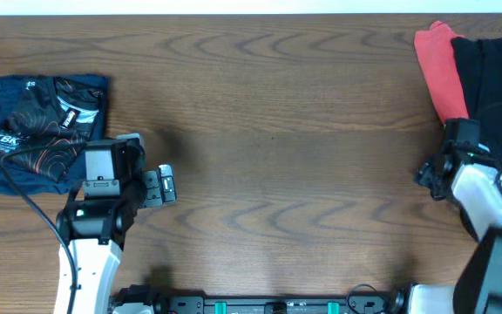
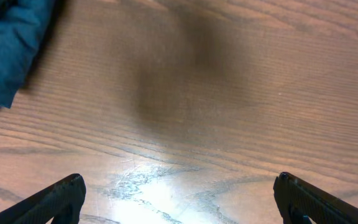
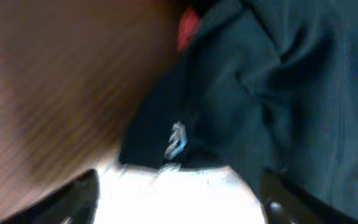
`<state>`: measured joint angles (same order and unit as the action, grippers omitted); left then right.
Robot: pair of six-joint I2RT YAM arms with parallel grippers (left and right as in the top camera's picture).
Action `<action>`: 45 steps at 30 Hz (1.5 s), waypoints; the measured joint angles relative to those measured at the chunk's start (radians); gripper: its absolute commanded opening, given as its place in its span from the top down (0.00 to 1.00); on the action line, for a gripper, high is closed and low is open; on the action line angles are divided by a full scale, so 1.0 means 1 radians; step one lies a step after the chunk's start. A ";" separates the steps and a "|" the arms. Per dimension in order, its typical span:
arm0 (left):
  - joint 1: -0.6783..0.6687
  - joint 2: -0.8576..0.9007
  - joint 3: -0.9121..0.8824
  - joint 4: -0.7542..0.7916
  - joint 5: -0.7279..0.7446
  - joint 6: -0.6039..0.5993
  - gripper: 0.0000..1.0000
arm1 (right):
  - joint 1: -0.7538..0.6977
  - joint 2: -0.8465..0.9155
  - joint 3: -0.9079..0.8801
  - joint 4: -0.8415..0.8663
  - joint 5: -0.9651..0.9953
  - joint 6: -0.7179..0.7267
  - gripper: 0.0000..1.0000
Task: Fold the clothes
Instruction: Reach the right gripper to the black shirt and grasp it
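Note:
A plain black shirt [image 1: 495, 78] lies crumpled at the far right of the table on a coral-red shirt [image 1: 438, 65]. My right gripper [image 1: 457, 144] is at the black shirt's near-left edge. In the right wrist view its fingers [image 3: 179, 199] are open and empty, the black shirt [image 3: 278, 93] lies just ahead and over the right finger, with a small white logo [image 3: 177, 140] and a bit of the coral-red shirt [image 3: 188, 28] behind. My left gripper [image 1: 138, 161] is open and empty above bare wood [image 2: 179, 199].
A folded dark blue patterned shirt [image 1: 42, 131] lies at the left edge, just left of my left arm; its corner shows in the left wrist view [image 2: 5, 50]. The wooden table [image 1: 286, 131] stretches between the two arms.

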<state>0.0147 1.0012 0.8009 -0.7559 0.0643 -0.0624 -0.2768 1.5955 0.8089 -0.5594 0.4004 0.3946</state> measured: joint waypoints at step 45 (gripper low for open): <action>0.000 0.005 0.000 0.002 0.001 -0.016 0.02 | 0.744 -0.100 0.419 0.327 -0.777 -0.446 0.96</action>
<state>0.0147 1.0058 0.8013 -0.7540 0.0654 -0.0788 0.4671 1.4952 1.2278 -0.2329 -0.3767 -0.0517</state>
